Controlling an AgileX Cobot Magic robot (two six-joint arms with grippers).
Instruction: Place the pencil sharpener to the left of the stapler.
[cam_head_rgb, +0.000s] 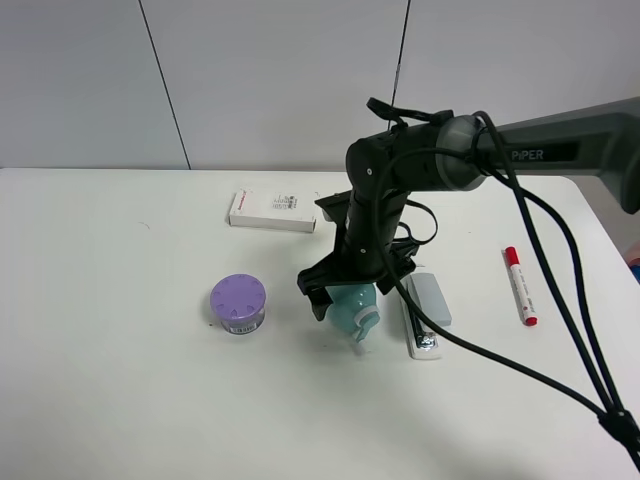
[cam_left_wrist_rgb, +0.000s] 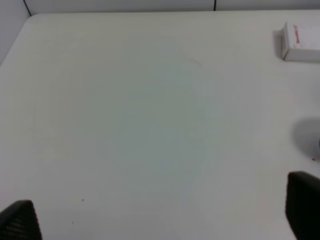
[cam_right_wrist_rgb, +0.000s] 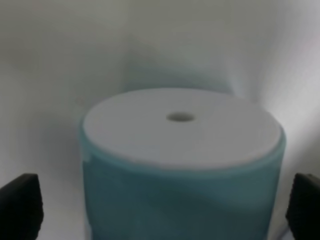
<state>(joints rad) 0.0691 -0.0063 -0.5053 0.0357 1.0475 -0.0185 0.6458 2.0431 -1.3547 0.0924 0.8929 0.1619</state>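
Note:
The mint-green pencil sharpener (cam_head_rgb: 352, 310) lies on the white table just left of the stapler (cam_head_rgb: 428, 308), a grey top arm on a white base with metal at its near end. My right gripper (cam_head_rgb: 345, 298) reaches down over the sharpener and stands open. In the right wrist view the sharpener (cam_right_wrist_rgb: 180, 150) shows its white end face with a small hole, and a gap separates it from each dark fingertip (cam_right_wrist_rgb: 20, 205). My left gripper (cam_left_wrist_rgb: 160, 220) is open over bare table, with nothing between its fingers. The left arm is out of the exterior view.
A purple round container (cam_head_rgb: 238, 303) sits left of the sharpener. A white box (cam_head_rgb: 272, 212) lies behind it, also showing in the left wrist view (cam_left_wrist_rgb: 300, 42). A red marker (cam_head_rgb: 520, 286) lies right of the stapler. Black cables hang from the right arm.

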